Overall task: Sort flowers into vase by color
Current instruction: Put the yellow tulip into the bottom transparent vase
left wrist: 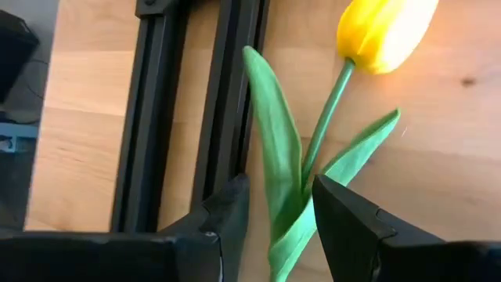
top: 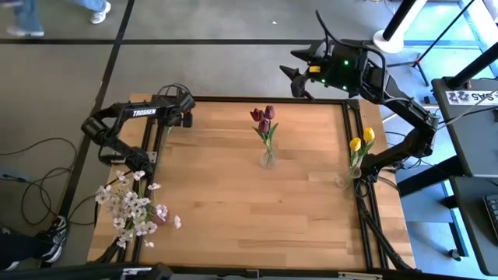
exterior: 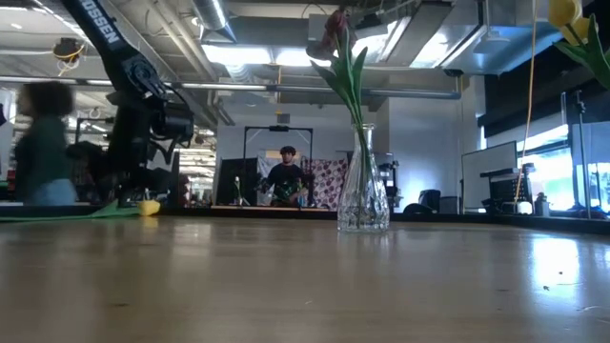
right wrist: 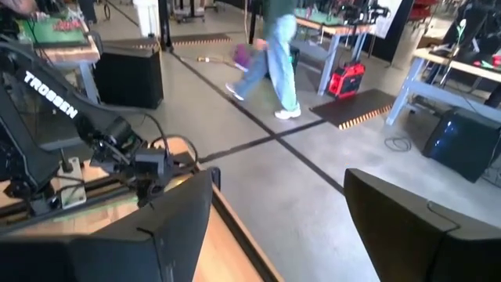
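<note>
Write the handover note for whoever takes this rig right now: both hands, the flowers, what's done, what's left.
Left hand: at the table's far left edge, fingers astride the stem and leaves of a lying yellow tulip; grip not confirmed.
Right hand: open, empty, parked beyond the table's far edge.
Done: maroon tulips stand in the centre vase; two yellow tulips in the right-edge vase.
Left: the lying yellow tulip goes to the right-edge vase; the white-pink sprigs at the near left corner look unsorted, no vase visible there.
</note>
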Controlling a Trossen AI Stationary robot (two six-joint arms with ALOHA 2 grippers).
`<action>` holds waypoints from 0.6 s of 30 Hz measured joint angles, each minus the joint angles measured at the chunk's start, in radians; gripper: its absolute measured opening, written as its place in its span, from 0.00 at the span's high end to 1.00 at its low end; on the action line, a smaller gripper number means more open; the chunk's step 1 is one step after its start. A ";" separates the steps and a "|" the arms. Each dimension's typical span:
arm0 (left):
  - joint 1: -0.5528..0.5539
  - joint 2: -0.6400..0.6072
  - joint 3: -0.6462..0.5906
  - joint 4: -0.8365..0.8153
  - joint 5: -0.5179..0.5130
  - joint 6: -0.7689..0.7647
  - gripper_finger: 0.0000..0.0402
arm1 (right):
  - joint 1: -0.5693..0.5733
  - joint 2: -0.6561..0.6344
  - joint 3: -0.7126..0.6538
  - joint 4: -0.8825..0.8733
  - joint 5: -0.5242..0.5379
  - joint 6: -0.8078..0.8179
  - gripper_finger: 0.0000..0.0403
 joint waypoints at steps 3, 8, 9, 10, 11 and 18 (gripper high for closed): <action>0.006 0.021 -0.004 0.012 -0.010 -0.011 0.66 | 0.000 0.000 0.000 -0.024 -0.001 0.000 0.28; 0.006 0.057 0.001 0.044 0.111 -0.056 0.66 | 0.000 0.000 0.000 -0.070 -0.010 0.000 0.28; 0.010 0.071 0.006 0.047 0.128 -0.071 0.66 | 0.000 0.000 0.000 -0.082 -0.013 0.000 0.28; 0.009 0.087 0.006 0.048 0.133 -0.078 0.66 | 0.000 0.000 0.000 -0.098 -0.017 0.000 0.28; 0.009 0.104 0.008 0.046 0.127 -0.091 0.66 | 0.001 -0.001 0.000 -0.116 -0.018 0.002 0.28; -0.029 0.120 0.008 0.061 0.103 -0.145 0.78 | 0.001 -0.047 -0.001 -0.260 -0.036 0.072 0.28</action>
